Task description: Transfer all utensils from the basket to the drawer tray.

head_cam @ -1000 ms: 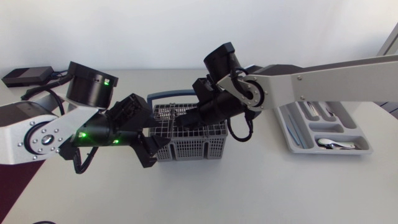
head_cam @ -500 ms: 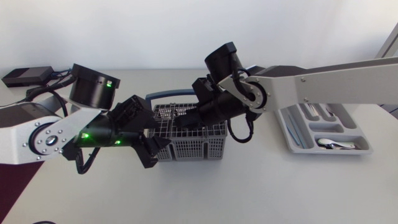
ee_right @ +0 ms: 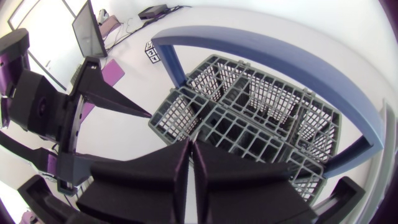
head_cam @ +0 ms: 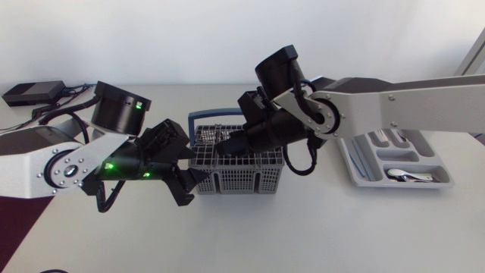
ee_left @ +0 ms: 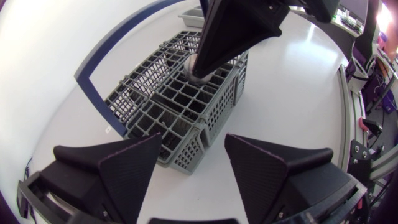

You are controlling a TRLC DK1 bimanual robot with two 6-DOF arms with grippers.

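Note:
The grey mesh basket (head_cam: 239,176) with a blue handle (head_cam: 204,116) stands mid-table. My right gripper (head_cam: 227,145) reaches down into its middle cells. Its fingers are shut there on the silver rounded end of a utensil (ee_left: 193,64). From the right wrist view the right gripper (ee_right: 190,158) shows its fingers pressed together above the basket (ee_right: 249,112). My left gripper (head_cam: 189,186) stands open at the basket's near left corner. In its own view, the left gripper (ee_left: 196,168) has that corner (ee_left: 193,158) just ahead of its fingers. The drawer tray (head_cam: 356,171) lies at the right.
Spoons (head_cam: 405,176) and other cutlery (head_cam: 390,135) lie in the tray's compartments. A black box (head_cam: 30,92) with cables sits at the back left. No other utensils show in the basket's cells.
The right gripper's fingers closed the last bit inside the basket. The basket and both arms shifted slightly to the right.

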